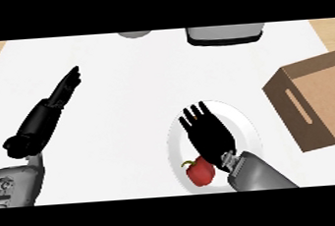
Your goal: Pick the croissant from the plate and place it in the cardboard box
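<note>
A white plate (248, 125) lies on the white counter, right of the middle. My right hand (210, 137) hovers over the plate's centre, fingers straight and spread, pointing away from me. No croissant shows; whatever lies under the hand is hidden. A red, pepper-like item (199, 172) sits on the plate's near-left part, just beside my right wrist. The open cardboard box (320, 99) stands to the right of the plate, with a slot handle in its near wall. My left hand (51, 109) rests at the left, open, with fingers straight.
A grey and black appliance (224, 34) stands at the counter's far edge, with a grey round object (134, 33) to its left. Wooden surface shows at both far corners. White counter (126, 98) spreads between my two hands.
</note>
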Robot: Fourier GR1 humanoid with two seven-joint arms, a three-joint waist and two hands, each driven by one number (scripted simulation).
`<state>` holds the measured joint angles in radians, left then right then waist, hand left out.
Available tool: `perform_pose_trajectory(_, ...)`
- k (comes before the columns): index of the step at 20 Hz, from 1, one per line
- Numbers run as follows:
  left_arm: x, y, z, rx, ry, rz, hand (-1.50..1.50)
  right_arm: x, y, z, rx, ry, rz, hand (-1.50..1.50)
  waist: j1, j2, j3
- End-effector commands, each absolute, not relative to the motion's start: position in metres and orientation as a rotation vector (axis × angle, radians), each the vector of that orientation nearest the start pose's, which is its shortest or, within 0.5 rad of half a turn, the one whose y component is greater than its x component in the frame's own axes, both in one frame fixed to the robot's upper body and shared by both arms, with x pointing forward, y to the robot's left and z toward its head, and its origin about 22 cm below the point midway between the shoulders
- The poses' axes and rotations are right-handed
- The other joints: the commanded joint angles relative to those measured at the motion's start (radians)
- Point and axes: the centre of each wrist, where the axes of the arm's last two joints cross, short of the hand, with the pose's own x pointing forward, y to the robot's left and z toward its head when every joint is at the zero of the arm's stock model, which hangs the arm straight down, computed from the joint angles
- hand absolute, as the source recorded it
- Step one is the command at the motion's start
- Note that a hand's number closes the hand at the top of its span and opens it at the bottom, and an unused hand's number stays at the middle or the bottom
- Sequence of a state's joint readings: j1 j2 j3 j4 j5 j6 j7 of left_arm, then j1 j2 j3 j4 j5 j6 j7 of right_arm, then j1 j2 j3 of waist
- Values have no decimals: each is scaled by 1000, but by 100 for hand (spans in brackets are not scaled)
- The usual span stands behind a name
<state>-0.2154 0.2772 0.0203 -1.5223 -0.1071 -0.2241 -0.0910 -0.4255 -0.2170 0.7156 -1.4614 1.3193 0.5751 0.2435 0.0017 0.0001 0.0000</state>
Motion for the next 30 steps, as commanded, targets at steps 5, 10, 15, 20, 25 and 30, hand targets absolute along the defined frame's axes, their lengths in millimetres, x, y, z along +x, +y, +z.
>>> perform_pose_trajectory(5,294,279,63,83,-1766,-518,0,273,-79,20,-870,-996,2092,-150,2,0,0)
perform_pose_trajectory(10,279,273,73,88,-1749,-559,0,285,-93,32,-809,-1142,2170,150,8,-1,0)
perform_pose_trajectory(15,292,273,54,84,-1734,-524,0,289,-85,9,-880,-1277,2205,150,3,2,0)
perform_pose_trajectory(20,290,263,67,97,-1750,-536,0,273,-93,7,-888,-1433,2180,150,0,0,0)
perform_pose_trajectory(25,282,282,63,136,-1733,-500,0,200,-150,-14,-97,-1728,2287,150,-52,-9,4)
perform_pose_trajectory(30,280,289,63,168,-1718,-470,0,170,-190,10,168,-2032,2220,150,-80,-15,5)
